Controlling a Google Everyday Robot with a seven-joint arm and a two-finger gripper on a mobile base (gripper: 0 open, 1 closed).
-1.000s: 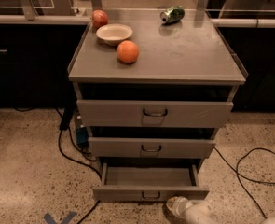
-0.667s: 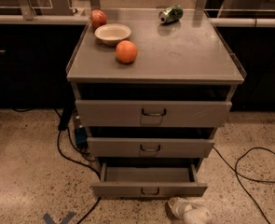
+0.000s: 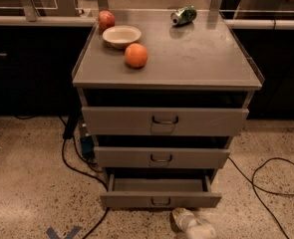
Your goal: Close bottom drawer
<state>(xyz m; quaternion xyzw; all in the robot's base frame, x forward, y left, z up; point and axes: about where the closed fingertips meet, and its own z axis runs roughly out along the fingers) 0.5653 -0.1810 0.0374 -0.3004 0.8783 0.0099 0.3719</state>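
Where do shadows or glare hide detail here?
Camera view: shadow blackens the gaps above the drawer fronts; the open grey metal bottom drawer is lit inside; the grey cabinet top shows mild sheen; the pale end effector sits low, before that drawer.

The bottom drawer (image 3: 136, 200), grey metal with a small dark wire handle (image 3: 160, 201) at centre (narrowest front of the three), stands pulled out at the foot of the cabinet (image 3: 201, 59), tray showing. The gripper (image 3: 191, 225) lies low before the cabinet, just right of that handle.
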